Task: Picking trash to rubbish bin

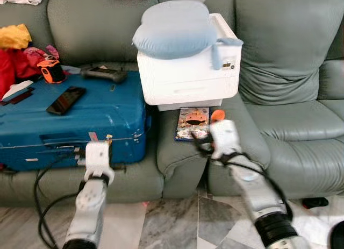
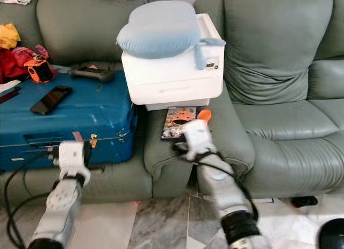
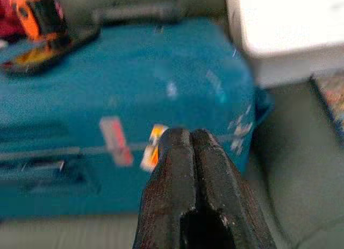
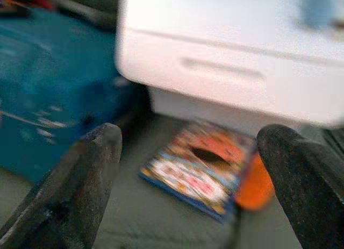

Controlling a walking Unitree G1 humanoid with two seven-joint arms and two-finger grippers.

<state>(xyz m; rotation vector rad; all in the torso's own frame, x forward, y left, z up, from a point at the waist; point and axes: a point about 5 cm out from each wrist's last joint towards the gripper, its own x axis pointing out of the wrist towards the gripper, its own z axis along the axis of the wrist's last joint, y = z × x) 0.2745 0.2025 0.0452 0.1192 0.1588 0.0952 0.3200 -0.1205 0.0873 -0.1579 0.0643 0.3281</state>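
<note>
A colourful flat packet [image 1: 192, 123] lies on the green sofa's armrest, just below the white printer. An orange object [image 1: 217, 115] rests against its right edge. My right gripper [image 4: 191, 147] is open and hovers low over the armrest, with the packet [image 4: 201, 171] and the orange object [image 4: 255, 187] just beyond its spread fingers [image 4: 97, 163]. My left gripper [image 3: 191, 139] is shut on nothing and points at the front side of the blue suitcase [image 3: 107, 87].
A white printer [image 1: 188, 71] with a blue pillow [image 1: 174, 28] on top stands on the armrest. The blue suitcase [image 1: 70, 120] carries a phone [image 1: 65, 100], a controller [image 1: 105, 74] and an orange speaker [image 1: 51, 71]. Black cables [image 1: 43, 195] hang at the left. A dark round object [image 1: 337, 235] sits on the floor at right.
</note>
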